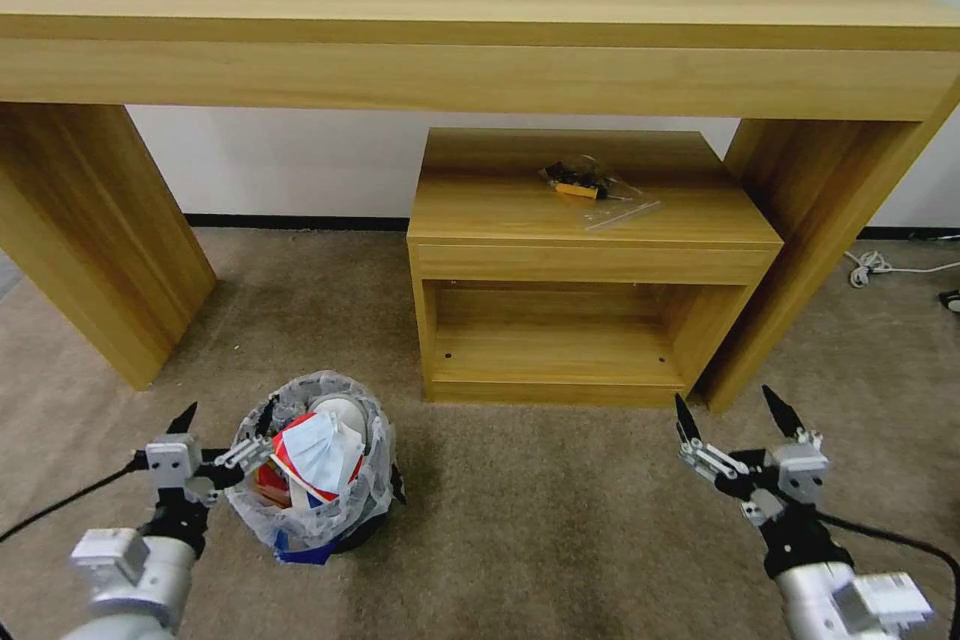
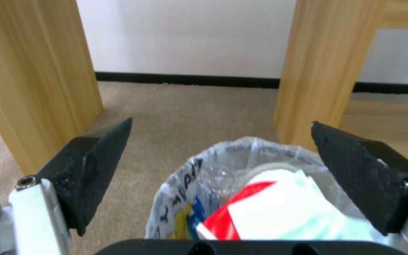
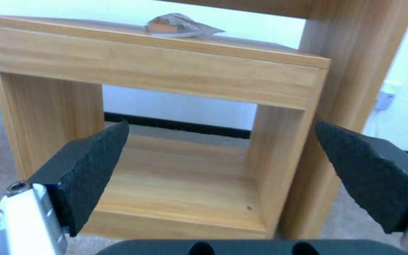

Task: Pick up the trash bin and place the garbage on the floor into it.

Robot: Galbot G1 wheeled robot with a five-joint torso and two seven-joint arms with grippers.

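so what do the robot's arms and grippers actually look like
Both arms end in silver-grey metal wrists with black joints and a thin black cable trailing off each. The left gripper and right gripper each carry two black, pointed, wedge-shaped fingers with a rough textured face, mounted on pale grey metal linkages with small bolts.

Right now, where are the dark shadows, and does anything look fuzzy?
Head view: soft shadows darken the floor around the trash bin and under the cabinet. Left wrist view: the bin's garbage, up close, looks fuzzy. Right wrist view: the bagged tool looks blurry.
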